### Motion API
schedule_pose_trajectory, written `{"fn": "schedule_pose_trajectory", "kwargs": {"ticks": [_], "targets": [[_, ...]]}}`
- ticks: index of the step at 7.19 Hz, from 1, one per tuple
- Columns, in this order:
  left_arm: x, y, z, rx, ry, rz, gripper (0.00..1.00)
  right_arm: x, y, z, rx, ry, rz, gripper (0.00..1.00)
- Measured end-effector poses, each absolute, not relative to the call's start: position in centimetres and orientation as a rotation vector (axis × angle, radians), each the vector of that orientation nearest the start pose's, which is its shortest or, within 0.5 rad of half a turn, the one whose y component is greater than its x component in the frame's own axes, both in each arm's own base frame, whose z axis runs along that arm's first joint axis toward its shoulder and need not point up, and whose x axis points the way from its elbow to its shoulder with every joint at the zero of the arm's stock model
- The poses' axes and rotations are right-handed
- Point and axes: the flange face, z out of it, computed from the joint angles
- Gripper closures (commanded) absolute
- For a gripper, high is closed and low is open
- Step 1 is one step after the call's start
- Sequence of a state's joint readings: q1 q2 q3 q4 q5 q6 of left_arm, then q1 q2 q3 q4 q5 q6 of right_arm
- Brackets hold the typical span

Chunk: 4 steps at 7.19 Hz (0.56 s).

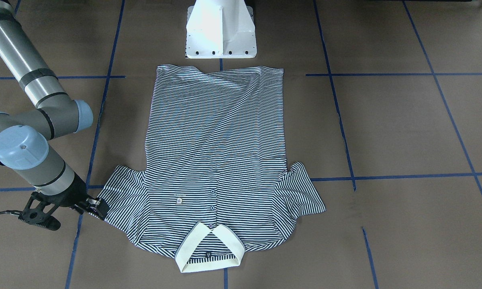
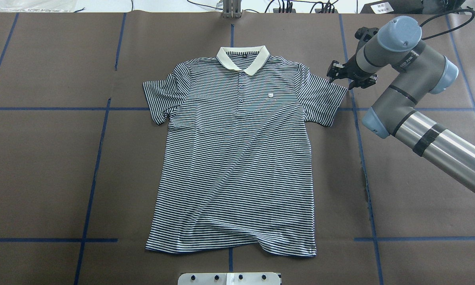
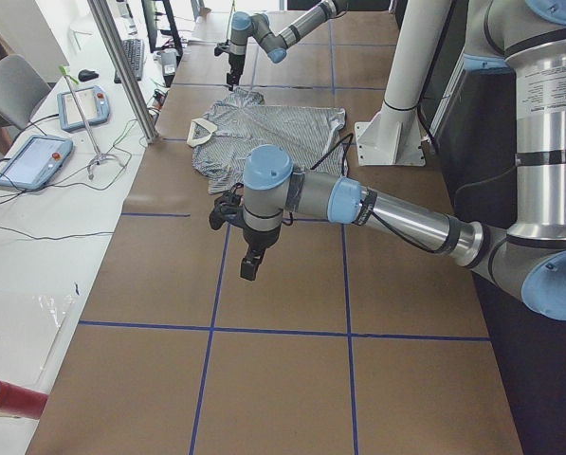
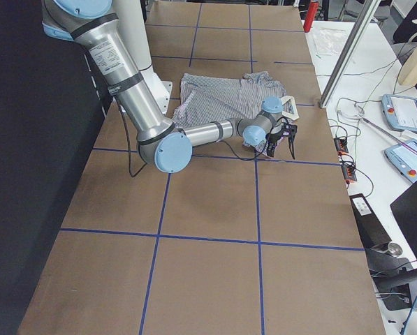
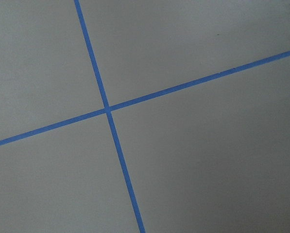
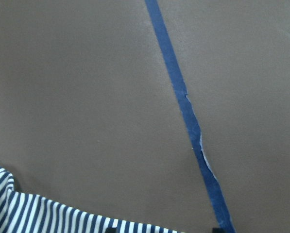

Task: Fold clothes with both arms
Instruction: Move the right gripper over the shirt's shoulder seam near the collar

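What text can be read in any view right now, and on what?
No text can be read.
Chest label on the shirt: too small.
Neck tag: too small.
Print on the right arm: blurred.
Sticker on the left arm: too small.

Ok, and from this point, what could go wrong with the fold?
1. The right gripper sits open at the very edge of the sleeve; it may catch only the hem there or miss it.
2. The left gripper hangs over the table, far from the polo shirt; a one-sided lift would likely drag it askew.
3. The rumpled bottom hem could get creased into the fold.
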<state>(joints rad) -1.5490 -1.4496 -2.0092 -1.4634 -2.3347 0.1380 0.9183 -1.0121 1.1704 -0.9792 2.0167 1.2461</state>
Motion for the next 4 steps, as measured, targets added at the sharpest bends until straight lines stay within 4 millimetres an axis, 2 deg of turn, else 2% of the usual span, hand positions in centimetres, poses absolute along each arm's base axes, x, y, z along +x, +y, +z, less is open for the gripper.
{"fn": "schedule_pose_trajectory", "kwargs": {"ticks": [4], "targets": [[-5.51,-43.50,51.15,0.244,0.750,0.231,0.00,-38.16,-64.51,46.77,0.074,-0.842,0.398,0.94]]}}
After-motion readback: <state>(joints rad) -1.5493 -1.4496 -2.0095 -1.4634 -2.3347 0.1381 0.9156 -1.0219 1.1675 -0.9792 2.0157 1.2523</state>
